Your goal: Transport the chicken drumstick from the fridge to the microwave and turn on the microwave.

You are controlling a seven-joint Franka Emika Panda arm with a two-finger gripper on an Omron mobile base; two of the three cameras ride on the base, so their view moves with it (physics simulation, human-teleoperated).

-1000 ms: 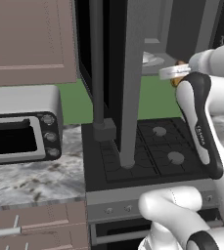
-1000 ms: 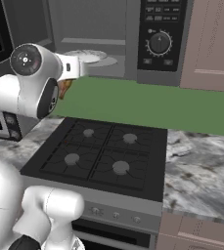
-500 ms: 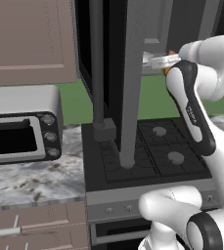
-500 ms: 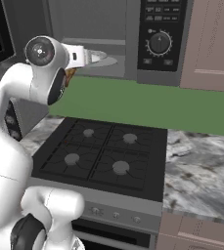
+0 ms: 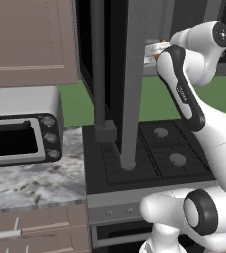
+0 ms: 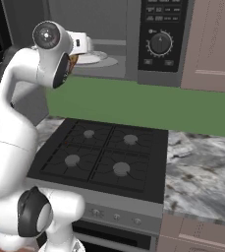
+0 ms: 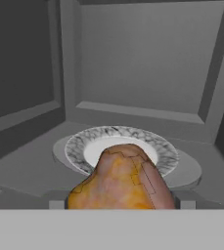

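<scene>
The golden-orange chicken drumstick (image 7: 121, 183) is held in my gripper (image 7: 119, 204), which is shut on it at the mouth of the open microwave (image 7: 143, 63). Just beyond the meat, a white plate with a marbled rim (image 7: 79, 146) lies on the microwave floor. From the right base view, my gripper (image 6: 86, 45) reaches into the cavity beside the plate (image 6: 98, 60), and a bit of the drumstick (image 6: 73, 60) shows under the hand. The microwave's black control strip with a dial (image 6: 160, 43) is to the right of the cavity. The fridge is out of view.
A black stove with several burners (image 6: 104, 152) lies under the microwave. A grey door panel (image 5: 134, 84) with a dark vertical handle (image 5: 97, 69) stands open close at left. A silver toaster oven (image 5: 20, 131) sits on the marble counter (image 6: 202, 167). Brown cabinets (image 5: 30, 39) hang above.
The arm has lifted and pushed the hand with the drumstick up and forward, from beside the microwave opening to its mouth by the plate.
</scene>
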